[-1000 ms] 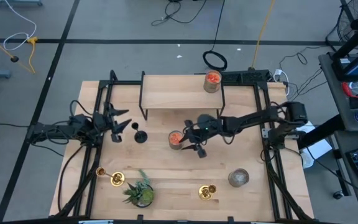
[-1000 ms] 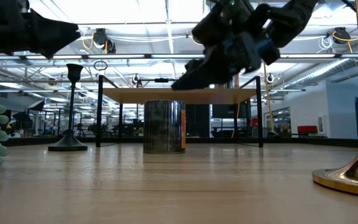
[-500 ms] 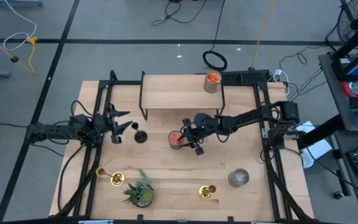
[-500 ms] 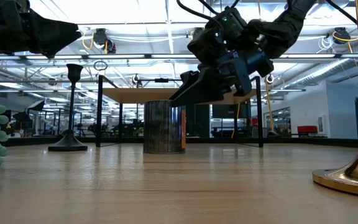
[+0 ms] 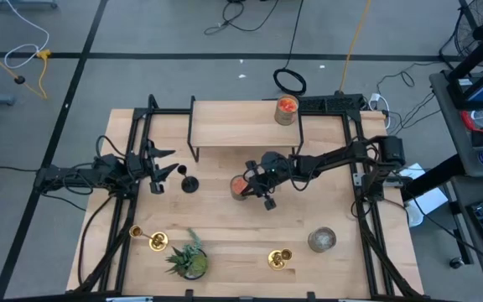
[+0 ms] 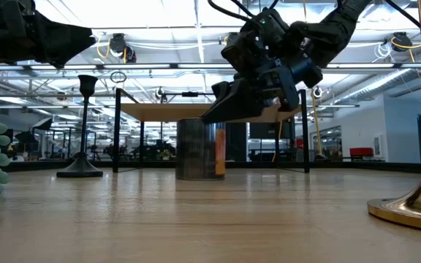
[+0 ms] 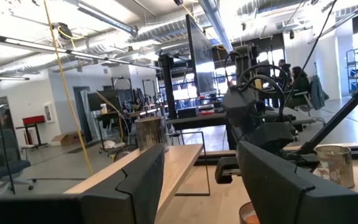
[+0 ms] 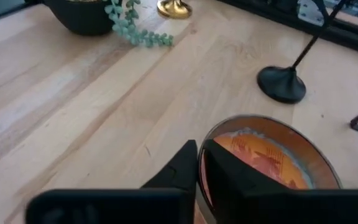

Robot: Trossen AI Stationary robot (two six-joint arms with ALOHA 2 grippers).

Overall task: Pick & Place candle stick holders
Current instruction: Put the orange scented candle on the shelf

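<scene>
The matt black candle stick holder point(image 5: 189, 184) stands upright on its round base left of centre; it also shows in the low view point(image 6: 85, 124) and the right wrist view point(image 8: 283, 82). One gold holder point(image 5: 147, 240) lies near the front left. Another point(image 5: 279, 259) stands at the front, right of centre. My right gripper point(image 5: 246, 188) is shut on a short glass jar with orange filling point(image 5: 238, 186), not on a holder. My left gripper point(image 5: 164, 172) hovers open just left of the black holder, touching nothing. My right gripper pinches the jar's wall at the rim point(image 8: 201, 155), on the side nearest the arm, with one finger point(image 8: 225, 171) inside the jar and the other point(image 8: 182, 168) outside. The fingers slant down from the table's right. The jar point(image 6: 201, 150) stands upright on the table.
A low wooden shelf on black legs point(image 5: 246, 126) stands at the back with a second orange jar point(image 5: 287, 110) on it. A green potted plant point(image 5: 189, 260) sits at the front left and a grey-filled jar point(image 5: 321, 240) at the front right.
My right gripper has moved down and toward the table's left onto the orange jar, then shut on its rim. The jar has slid slightly along the table and stays upright.
</scene>
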